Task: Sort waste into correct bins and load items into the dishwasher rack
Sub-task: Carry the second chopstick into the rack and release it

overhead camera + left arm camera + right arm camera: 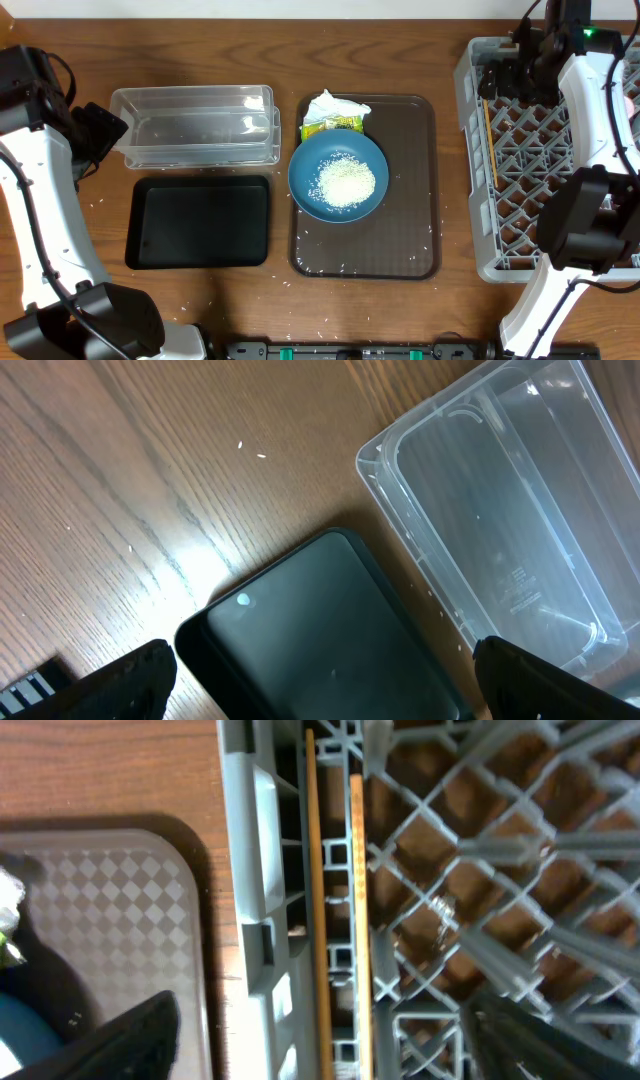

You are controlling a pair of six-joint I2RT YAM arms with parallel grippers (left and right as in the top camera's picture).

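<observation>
Between the fingers of the right pincer we see nothing held: its two dark tips stand apart at the bottom corners of the wrist view. Directly beneath them the chopsticks lie side by side on the floor of the rack, just inside its left wall. Their long axis runs top to bottom of the frame, parallel to that wall. We judge that item loaded.

Seen from overhead, this pincer hangs over the rack's upper left corner. The coming move, we think, turns on the bowl, which lies to its lower left at frame centre, on the brown tray. The left pincer, its fingers likewise apart and empty, hovers at the left of the frame over the ends of the tub and the black tray. We reckon the right arm somewhat nearer the bowl, though both bins sit on the left arm's side.

The bowl is round, so it offers no axis to line up with. It is blue and upright, with a heap of white rice in its middle. Just above its upper rim lies the yellow-green wrapper, and beyond that the crumpled white napkin, both on the brown tray.
</observation>
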